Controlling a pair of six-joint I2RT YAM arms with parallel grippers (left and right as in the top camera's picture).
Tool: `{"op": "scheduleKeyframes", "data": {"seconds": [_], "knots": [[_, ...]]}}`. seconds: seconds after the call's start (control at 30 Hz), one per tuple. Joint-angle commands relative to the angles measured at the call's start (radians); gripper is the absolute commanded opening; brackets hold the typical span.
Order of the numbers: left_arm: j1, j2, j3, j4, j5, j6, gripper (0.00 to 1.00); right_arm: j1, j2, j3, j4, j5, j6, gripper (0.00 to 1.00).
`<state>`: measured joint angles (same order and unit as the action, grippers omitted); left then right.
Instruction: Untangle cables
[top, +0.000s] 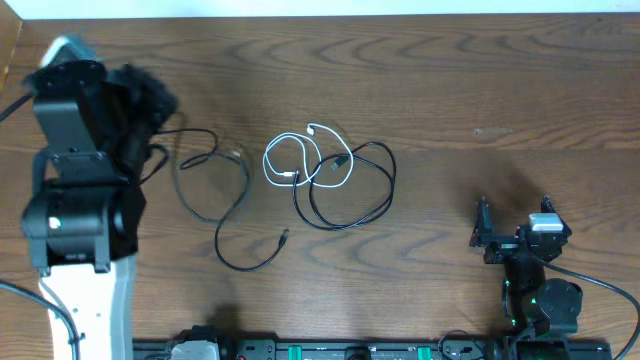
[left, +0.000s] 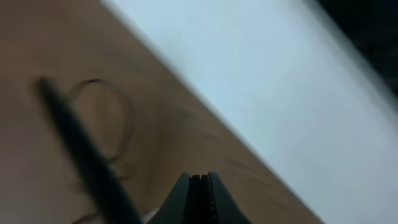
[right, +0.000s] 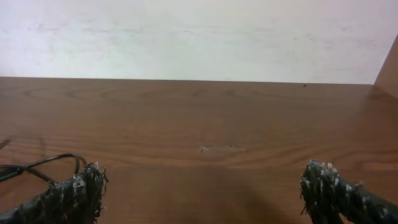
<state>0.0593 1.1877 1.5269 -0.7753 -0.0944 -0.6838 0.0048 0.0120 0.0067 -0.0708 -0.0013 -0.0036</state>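
Three cables lie on the wooden table (top: 450, 90). One black cable (top: 215, 200) loops alone at the left, and its upper end runs under my left gripper (top: 148, 100), which looks blurred. The white cable (top: 300, 160) is coiled in the middle, crossing the second black cable (top: 350, 195). In the left wrist view my left gripper (left: 200, 177) is shut with nothing showing between its tips; a blurred black cable (left: 81, 149) passes just left of it. My right gripper (top: 485, 235) stands open near the front right, apart from the cables. Its fingers (right: 81, 193) are spread wide, with a black cable (right: 37, 167) beyond the left one.
The table's far edge meets a white wall (right: 199, 37). The left arm's white forearm shows near the front left. A black rail with connectors (top: 330, 350) runs along the front edge.
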Motion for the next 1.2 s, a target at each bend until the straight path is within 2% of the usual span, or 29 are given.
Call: {"op": "scheduleKeyframes", "data": {"seconds": [0.0,0.07,0.13,0.17,0.2,0.27,0.33,0.4,0.5,0.57,0.73,0.83,1.0,1.17], "knots": [[0.076,0.078,0.009,-0.065,-0.177,0.018,0.08,0.012,-0.005,-0.002,-0.005,-0.002,0.014,0.99],[0.120,0.146,0.009,-0.111,-0.177,0.018,0.08,0.012,-0.005,-0.002,-0.005,-0.002,0.014,0.99],[0.141,0.199,0.009,-0.137,-0.170,0.018,0.14,0.012,-0.005,-0.002,-0.005,-0.002,0.014,0.99],[0.148,0.226,0.009,-0.151,-0.147,0.018,0.25,0.012,-0.005,-0.002,-0.005,-0.002,0.014,0.99],[0.150,0.248,0.009,-0.163,-0.113,0.018,0.42,0.012,-0.005,-0.002,-0.005,-0.002,0.014,0.99],[0.152,0.293,0.009,-0.187,0.002,0.018,0.65,0.012,-0.005,-0.002,-0.005,-0.002,0.014,0.99],[0.151,0.335,0.009,-0.212,0.148,0.019,0.74,0.012,-0.005,-0.002,-0.005,-0.002,0.014,0.99],[0.151,0.373,0.009,-0.227,0.277,0.052,0.75,0.012,-0.005,-0.002,-0.005,-0.002,0.014,0.99],[0.150,0.433,0.009,-0.232,0.494,0.191,0.77,0.012,-0.005,-0.002,-0.005,-0.002,0.014,0.99],[0.145,0.464,0.008,-0.245,0.559,0.240,0.78,0.012,-0.005,-0.002,-0.005,-0.002,0.014,0.99],[0.118,0.560,0.008,-0.327,0.547,0.242,0.79,0.012,-0.005,-0.002,-0.005,-0.002,0.014,0.99],[0.100,0.616,0.008,-0.337,0.455,0.237,0.79,0.012,-0.005,-0.002,-0.005,-0.002,0.014,0.99],[0.092,0.693,0.008,-0.241,0.230,0.227,0.79,0.012,-0.005,-0.002,-0.005,-0.002,0.014,0.99],[0.092,0.748,0.008,-0.161,0.223,0.203,0.79,0.012,-0.005,-0.002,-0.005,-0.002,0.014,0.99]]}}
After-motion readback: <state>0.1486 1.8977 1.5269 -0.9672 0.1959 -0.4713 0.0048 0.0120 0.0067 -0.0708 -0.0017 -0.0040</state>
